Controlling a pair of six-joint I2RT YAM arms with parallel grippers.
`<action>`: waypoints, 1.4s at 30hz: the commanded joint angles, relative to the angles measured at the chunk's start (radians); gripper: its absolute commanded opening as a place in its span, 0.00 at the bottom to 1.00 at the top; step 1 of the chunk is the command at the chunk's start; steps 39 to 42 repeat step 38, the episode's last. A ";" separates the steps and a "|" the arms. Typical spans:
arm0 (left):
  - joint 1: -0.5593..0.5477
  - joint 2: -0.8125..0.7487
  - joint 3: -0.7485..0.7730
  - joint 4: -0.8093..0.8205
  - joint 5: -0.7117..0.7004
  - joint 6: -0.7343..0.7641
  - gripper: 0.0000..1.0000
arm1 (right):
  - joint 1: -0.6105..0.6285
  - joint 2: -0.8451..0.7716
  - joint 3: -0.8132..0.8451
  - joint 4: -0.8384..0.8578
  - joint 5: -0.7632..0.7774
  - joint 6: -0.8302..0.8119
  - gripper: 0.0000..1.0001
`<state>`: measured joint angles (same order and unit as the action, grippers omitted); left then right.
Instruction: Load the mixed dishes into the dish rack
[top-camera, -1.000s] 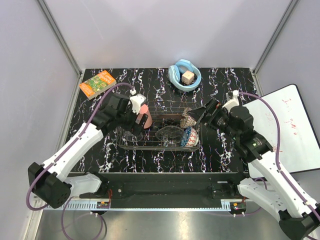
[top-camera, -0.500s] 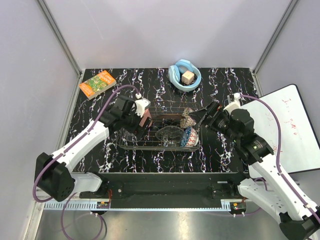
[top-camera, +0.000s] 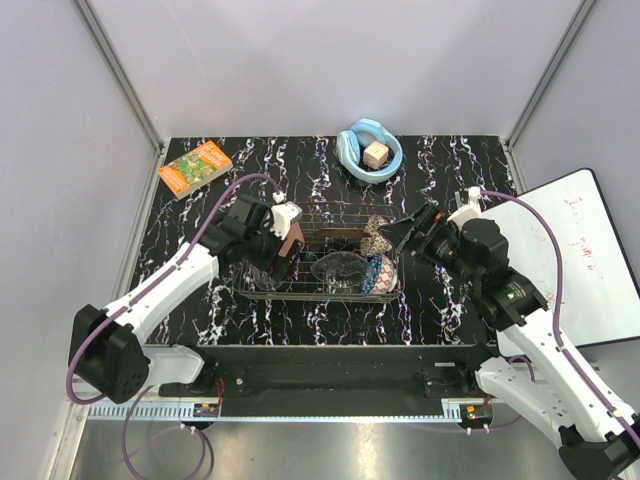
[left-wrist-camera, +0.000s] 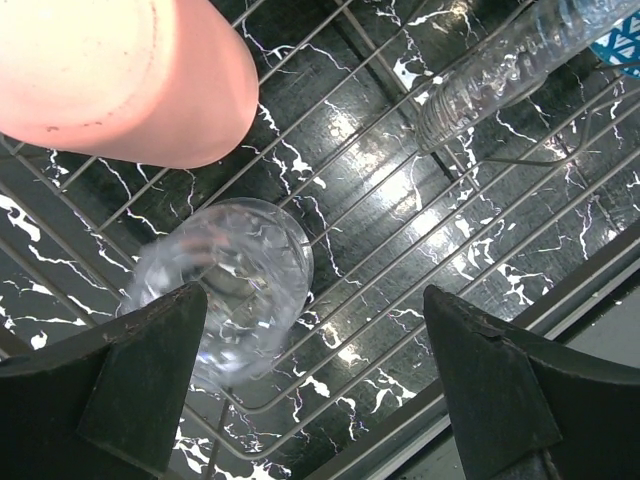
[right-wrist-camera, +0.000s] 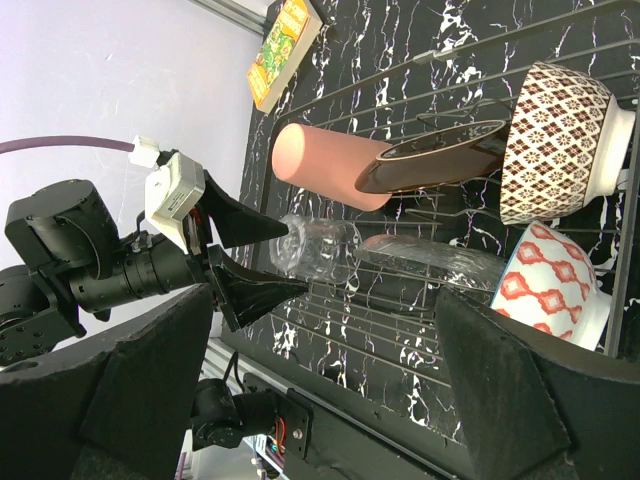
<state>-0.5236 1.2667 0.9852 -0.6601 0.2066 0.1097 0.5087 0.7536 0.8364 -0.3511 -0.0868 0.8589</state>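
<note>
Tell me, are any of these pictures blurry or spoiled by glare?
Left wrist view: the pink cup is so near that it looks soft and washed-out, the clear glass cup looks smeared, and bright glare streaks the glossy table. Right wrist view: the same pink cup is sharp, while that camera's own fingers are dark, soft-edged shapes. Top view: even light, no strong shadows.

Book (top-camera: 195, 166), blue padded ring with cube (top-camera: 376, 154)
</note>
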 joint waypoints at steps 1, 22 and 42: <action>0.004 -0.038 -0.017 -0.006 0.043 0.022 0.93 | 0.001 -0.017 0.006 -0.008 0.032 -0.018 1.00; 0.117 -0.390 0.161 -0.141 -0.194 -0.044 0.99 | 0.001 0.121 0.141 -0.206 0.065 -0.169 1.00; 0.323 -0.558 0.012 -0.136 -0.194 -0.076 0.99 | 0.001 0.096 0.175 -0.233 0.007 -0.218 1.00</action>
